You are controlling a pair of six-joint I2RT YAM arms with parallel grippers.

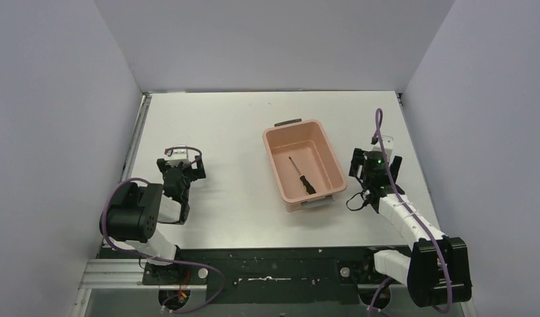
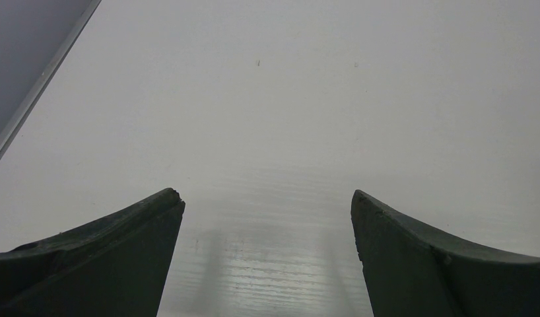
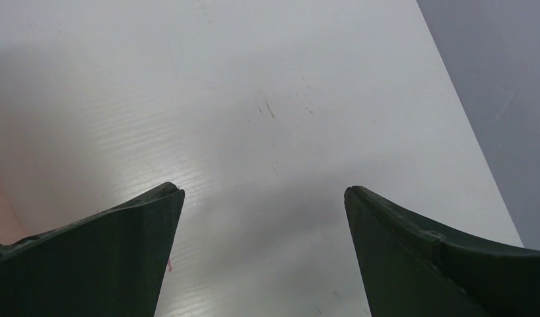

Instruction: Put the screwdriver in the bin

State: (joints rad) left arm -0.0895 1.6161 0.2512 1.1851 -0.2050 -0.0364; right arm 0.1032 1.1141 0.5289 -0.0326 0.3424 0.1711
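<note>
And there it is: the small slim screwdriver with the thin dark shaft [image 1: 302,175] lies slanted on the floor of the salmon-pink rectangular plastic bin [image 1: 272,165], handle end toward the near short wall. The right arm [image 1: 399,214] hangs just beside the bin's right wall, jaws spread wide and holding nothing, with only the bare white tabletop [image 1: 214,132] between them in its wrist view. The left arm [image 1: 138,211] sits well apart from the bin, jaws wide and empty too. We judge the job as good as done, so the step in hand is a clean retreat: we'd lift the right arm up and away to the right, keeping clear of that rim so the bin isn't nudged. Neither wrist camera shows the screwdriver. A faint pink sliver at the left edge of the right wrist view may be the bin, and from above we can't make out any yellow on the handle.
</note>
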